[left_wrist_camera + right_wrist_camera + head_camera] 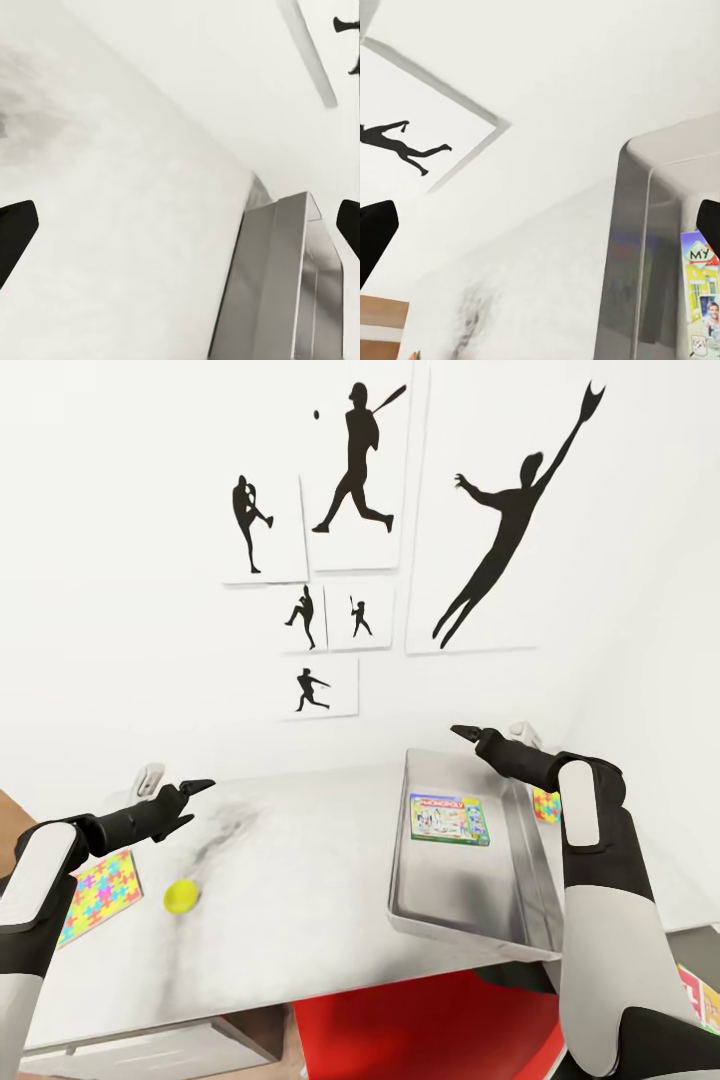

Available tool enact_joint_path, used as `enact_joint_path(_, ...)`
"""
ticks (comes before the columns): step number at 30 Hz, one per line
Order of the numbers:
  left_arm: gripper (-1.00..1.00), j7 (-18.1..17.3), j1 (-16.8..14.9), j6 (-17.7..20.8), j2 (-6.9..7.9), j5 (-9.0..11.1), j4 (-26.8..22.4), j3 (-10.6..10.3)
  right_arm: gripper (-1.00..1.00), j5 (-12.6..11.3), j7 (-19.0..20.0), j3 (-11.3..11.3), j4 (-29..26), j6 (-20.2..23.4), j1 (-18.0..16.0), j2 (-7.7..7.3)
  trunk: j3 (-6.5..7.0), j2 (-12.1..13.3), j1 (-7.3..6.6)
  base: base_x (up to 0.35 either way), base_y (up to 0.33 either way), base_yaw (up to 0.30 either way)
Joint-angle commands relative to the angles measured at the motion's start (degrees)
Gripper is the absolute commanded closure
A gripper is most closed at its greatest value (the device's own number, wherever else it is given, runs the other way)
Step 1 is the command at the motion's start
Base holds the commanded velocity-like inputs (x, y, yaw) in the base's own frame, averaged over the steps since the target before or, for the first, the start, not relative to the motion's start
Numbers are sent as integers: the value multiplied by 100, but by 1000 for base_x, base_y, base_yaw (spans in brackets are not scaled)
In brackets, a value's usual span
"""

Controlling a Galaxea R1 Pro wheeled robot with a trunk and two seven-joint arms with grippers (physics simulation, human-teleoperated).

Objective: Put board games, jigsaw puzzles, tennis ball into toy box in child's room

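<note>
Count of items on and around the bench (300, 880)

One toy box (520, 930), holding one Monopoly board game (450, 819). Two jigsaw puzzles: one (100, 893) at the bench's left edge beside the left arm, and one (546, 805) partly hidden behind the right arm, just beyond the toy box. One tennis ball (182, 896) on the bare bench top. Two claws, one left (190, 792) and one right (470, 737), each with two dark fingers. Six baseball-player silhouette panels (355, 465) on the wall. One red item (430, 1030) below the bench edge, kind indeterminate. One printed box corner (700, 1000) at the lower right, largely cut off.
</note>
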Motion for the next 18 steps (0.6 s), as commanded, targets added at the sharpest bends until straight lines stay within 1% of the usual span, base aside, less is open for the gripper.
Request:
enact_joint_path(1, -100, 56, -5, 22, 0, 57, -5, 4, -100, 55, 58, -20, -2, 31, -8, 7, -2, -11, 4, 0, 0, 0)
enact_joint_path(8, -100, 58, -5, 21, 0, 59, -218, -134, -100, 57, 42, -7, -10, 35, -8, 8, 63, -11, 4, -1, 0, 0)
enact_joint_path(13, -100, 60, -5, 22, 0, 60, -282, -169, -100, 59, 36, -4, -12, 36, -8, 5, 109, -11, 4, -24, 0, 0)
enact_joint_path(18, -100, 62, -5, 24, 0, 60, -341, -194, -100, 60, 21, -1, -13, 36, -8, 5, 156, -11, 4, -123, 0, 0)
